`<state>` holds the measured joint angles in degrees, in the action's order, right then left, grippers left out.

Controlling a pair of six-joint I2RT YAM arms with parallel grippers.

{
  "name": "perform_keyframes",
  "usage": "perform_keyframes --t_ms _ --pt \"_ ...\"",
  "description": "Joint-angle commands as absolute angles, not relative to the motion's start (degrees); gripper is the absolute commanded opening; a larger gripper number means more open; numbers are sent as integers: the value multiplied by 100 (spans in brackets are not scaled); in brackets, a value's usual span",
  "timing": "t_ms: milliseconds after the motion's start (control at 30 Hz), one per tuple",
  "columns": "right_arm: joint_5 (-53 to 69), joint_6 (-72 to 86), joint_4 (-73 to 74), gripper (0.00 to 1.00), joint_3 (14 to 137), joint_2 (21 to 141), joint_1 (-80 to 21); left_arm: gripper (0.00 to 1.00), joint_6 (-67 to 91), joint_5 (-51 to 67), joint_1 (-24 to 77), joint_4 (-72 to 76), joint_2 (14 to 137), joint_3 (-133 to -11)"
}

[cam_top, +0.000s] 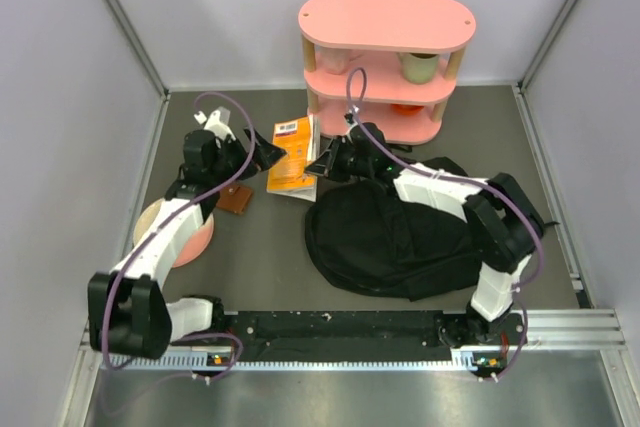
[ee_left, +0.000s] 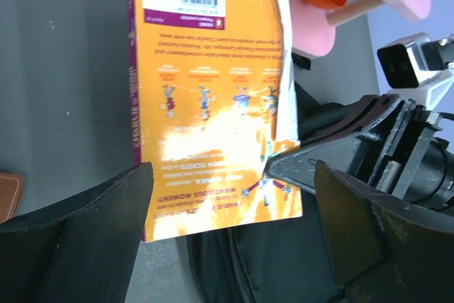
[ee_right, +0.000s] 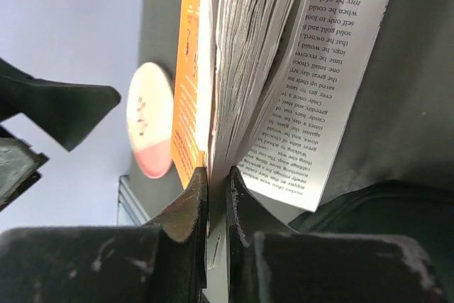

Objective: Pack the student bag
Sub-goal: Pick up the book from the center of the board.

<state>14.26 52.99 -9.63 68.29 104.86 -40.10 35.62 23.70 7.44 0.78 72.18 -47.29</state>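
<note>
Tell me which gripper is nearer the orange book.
Right. The right gripper is shut on the page edge of the orange book, in contact with it. The left gripper stands open at the book's opposite side, its jaws wide and gripping nothing.

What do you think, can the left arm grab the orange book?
Probably yes. The left gripper is open right at the book, with nothing between them. The right gripper pinches only the book's other edge, so this side looks free.

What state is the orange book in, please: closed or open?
Partly open. In the right wrist view the pages of the orange book fan apart, one printed page splayed aside, while the right gripper pinches its edge.
</note>
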Motion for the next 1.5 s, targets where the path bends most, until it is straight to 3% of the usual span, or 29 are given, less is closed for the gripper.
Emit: perform_keyframes --t_ms 0,200,367,600,667,700,800,1100,1133,1167,1233,1267,1333,1367,1433,1467 --pt "1626 5335 -1872 0 6541 9407 -4069 99 3489 2066 703 -342 6375 -4465" --pt "1661 5528 -2223 0 5724 8518 -4087 99 4024 2442 703 -142 5495 -3851" --pt "1810 5800 -2671 0 5081 7841 -4122 99 5184 3285 747 1656 5177 -2919" --pt "1898 6038 -3041 0 4263 7339 -4175 98 5546 3638 1142 2627 5300 -2804" --pt "1968 6134 -3207 0 4053 7252 -4175 92 5695 3665 1221 3021 5300 -2725" --pt "1969 6187 -3286 0 3965 7234 -4184 83 5765 3735 1248 3084 5326 -2699" --pt "2004 6319 -3428 0 3771 7137 -4184 77 5740 3998 1380 3155 5580 -2821" --pt "2109 6363 -3454 0 3489 6838 -4184 76 5818 3885 1661 3357 5854 -2716" --pt "2188 6355 -3445 0 3489 6838 -4175 73 5810 3920 1679 3357 5880 -2742" --pt "2215 6354 -3437 0 3472 6847 -4184 57 5801 3937 1731 3340 5906 -2768" --pt "2233 6363 -3410 0 3437 6829 -4184 41 5731 3964 1775 3253 5985 -2865" --pt "2224 6363 -3419 0 3358 6820 -4192 22 5704 3999 1819 3200 6003 -2909" --pt "2197 6372 -3367 2 3287 6794 -4192 5 5582 4034 1854 3094 6055 -3006" --pt "2197 6346 -3279 16 3252 6724 -4201 0 5494 4086 1854 2946 6064 -3058" --pt "2067 5962 -2512 29 3295 6567 -4192 0 5327 4078 1854 2656 5986 -3120" --pt "1839 5794 -2070 46 3331 6270 -4192 0 5030 4052 1854 2202 5933 -3233"
